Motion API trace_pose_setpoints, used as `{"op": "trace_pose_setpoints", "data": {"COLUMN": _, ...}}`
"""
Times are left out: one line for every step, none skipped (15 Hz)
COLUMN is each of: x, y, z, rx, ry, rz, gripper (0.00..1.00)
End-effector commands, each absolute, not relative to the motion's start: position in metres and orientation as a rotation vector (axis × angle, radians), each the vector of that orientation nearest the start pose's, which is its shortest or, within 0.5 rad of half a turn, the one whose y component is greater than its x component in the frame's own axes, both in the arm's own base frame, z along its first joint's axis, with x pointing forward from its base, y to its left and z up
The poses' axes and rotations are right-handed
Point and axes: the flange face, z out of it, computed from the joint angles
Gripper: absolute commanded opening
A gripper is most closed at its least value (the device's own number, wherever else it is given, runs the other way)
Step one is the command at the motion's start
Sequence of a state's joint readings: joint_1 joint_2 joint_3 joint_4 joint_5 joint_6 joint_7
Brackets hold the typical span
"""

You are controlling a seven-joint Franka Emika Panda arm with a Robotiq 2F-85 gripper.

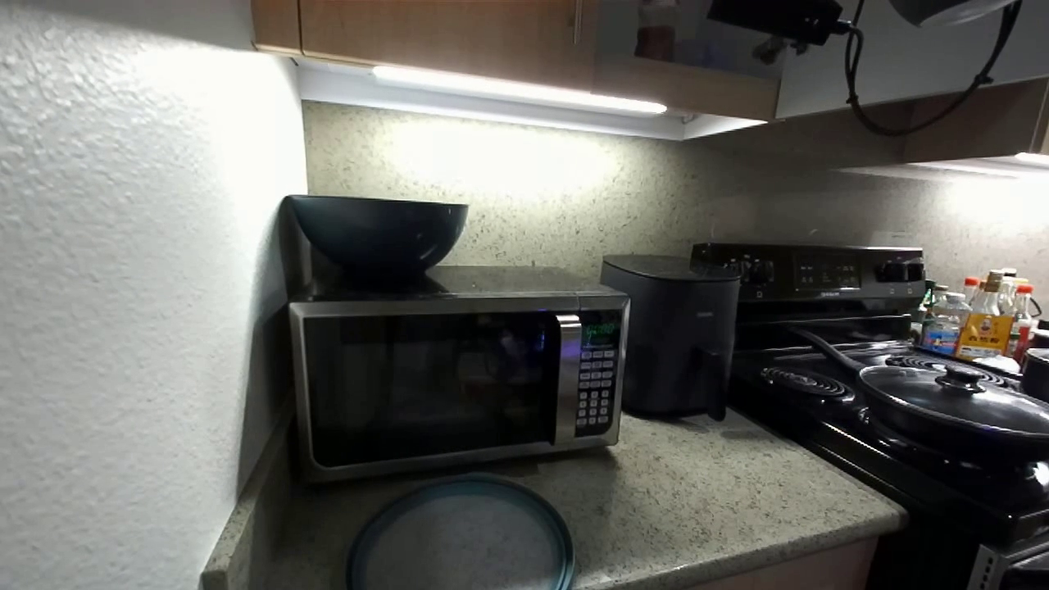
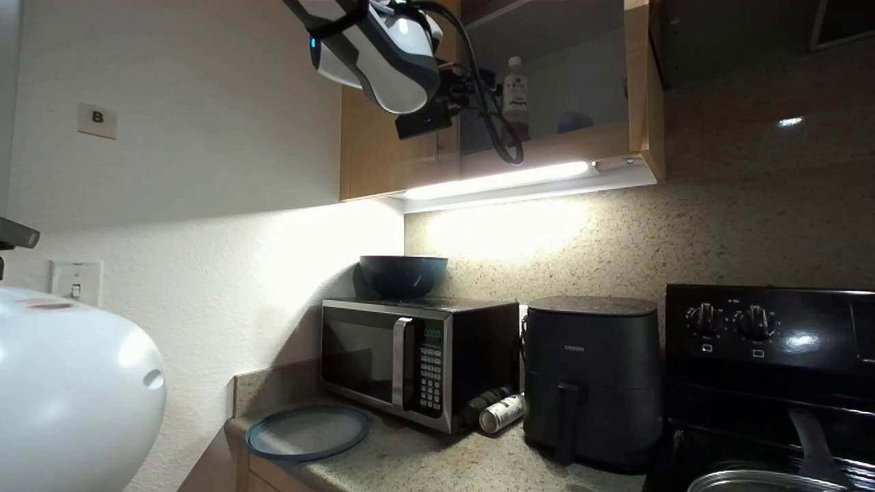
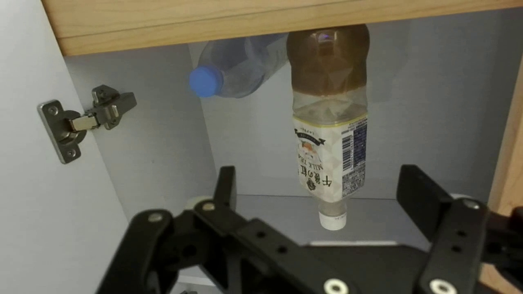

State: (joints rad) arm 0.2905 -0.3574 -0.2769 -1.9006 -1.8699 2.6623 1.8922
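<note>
Jaws spread wide, gripper clasping nothing, so no load on me. Cabinet ahead, its door standing open, presumably letting me face inside. Milk tea bottle beyond my fingertips, between them in the wrist view, untouched, upright, likely on its base. Clear bottle off-center, lying sideways, probably supported along its length.

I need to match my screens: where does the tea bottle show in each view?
In an exterior view, tea bottle: top edge, right of centre, partly cut off.
In an exterior view, tea bottle: upper part, slightly right of centre, upright.
Wrist view, tea bottle: right of centre, cap down, framed by the open gripper.
Shared landmark: cabinet rail, at the tea bottle's base in all three.
</note>
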Motion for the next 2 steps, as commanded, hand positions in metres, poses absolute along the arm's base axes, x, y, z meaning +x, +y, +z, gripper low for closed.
{"op": "trace_pose_setpoints", "data": {"x": 0.4893, "y": 0.0028, "z": 0.7404, "rx": -2.164, "ry": 0.658, "rz": -2.487, "gripper": 1.00}}
{"op": "trace_pose_setpoints", "data": {"x": 0.4894, "y": 0.0028, "z": 0.7402, "rx": -2.164, "ry": 0.658, "rz": -2.487, "gripper": 1.00}}
